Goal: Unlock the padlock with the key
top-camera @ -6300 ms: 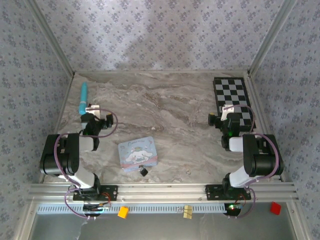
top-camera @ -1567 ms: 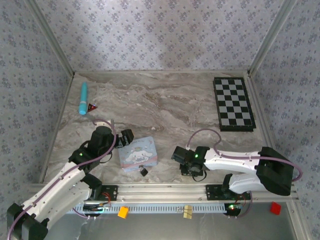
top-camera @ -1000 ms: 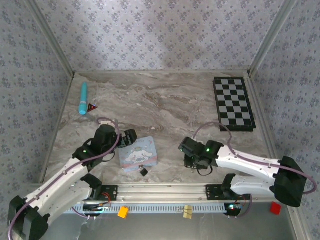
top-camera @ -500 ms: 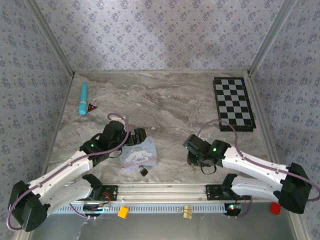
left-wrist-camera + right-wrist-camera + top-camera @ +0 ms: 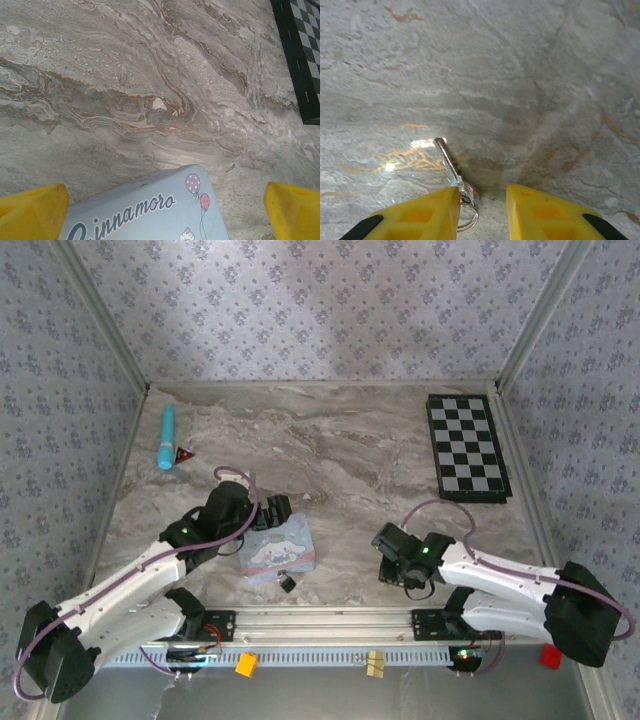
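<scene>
Far left, back of table (image 5: 330, 440): teal tube (image 5: 167, 436), with a small red piece (image 5: 183, 454) just beside it.

Left gripper (image 5: 270, 512) hangs over the far left corner of the light-blue tin (image 5: 276, 548). In the left wrist view its yellow fingers (image 5: 32, 210) stand wide apart, released, with the tin's lid between them and nothing grasped.

Padlock (image 5: 288, 582): tiny, black, on the table right at the tin's near edge. Whether it touches the tin, cannot tell.

Right gripper (image 5: 392, 560) is low over the marble, well apart from the tin. In the right wrist view its fingers (image 5: 415, 215) are parted. Key (image 5: 449, 162) lies flat, blade pointing away, its ring at the inner edge of the left-hand finger, not clamped.

Far right, back: checkerboard (image 5: 468, 447).
</scene>
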{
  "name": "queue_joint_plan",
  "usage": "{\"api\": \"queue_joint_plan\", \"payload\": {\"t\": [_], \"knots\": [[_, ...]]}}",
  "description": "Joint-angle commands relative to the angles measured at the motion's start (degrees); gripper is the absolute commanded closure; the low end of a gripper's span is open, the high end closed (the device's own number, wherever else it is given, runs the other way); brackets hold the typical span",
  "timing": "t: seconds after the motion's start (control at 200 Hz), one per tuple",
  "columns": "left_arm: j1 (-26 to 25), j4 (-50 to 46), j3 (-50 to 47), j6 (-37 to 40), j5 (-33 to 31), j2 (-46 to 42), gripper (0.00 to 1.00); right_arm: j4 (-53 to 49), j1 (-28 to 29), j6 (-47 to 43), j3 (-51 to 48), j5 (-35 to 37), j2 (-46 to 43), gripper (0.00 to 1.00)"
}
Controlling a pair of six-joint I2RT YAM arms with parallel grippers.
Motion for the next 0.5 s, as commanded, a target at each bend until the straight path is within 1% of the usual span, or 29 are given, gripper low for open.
{"api": "queue_joint_plan", "payload": {"t": [0.0,0.22,0.365,0.5], "knots": [[-0.26,0.38,-0.28,0.22,-1.16,-0.81,0.0,1.31,-0.35,-0.99,0.98,-0.12,2.22,0.7],[-0.25,-0.14,-0.1,0.73,-1.49,-0.6,0.0,0.23,0.79,-1.83,3.53,1.02,5.07,0.71],[-0.25,-0.07,-0.09,0.79,-1.56,-0.46,0.0,-3.5,0.76,-2.09,6.29,3.04,3.25,0.71],[-0.23,0.08,0.08,0.88,-1.69,-0.2,0.0,-1.29,0.01,-1.93,5.93,2.15,1.77,0.71]]}}
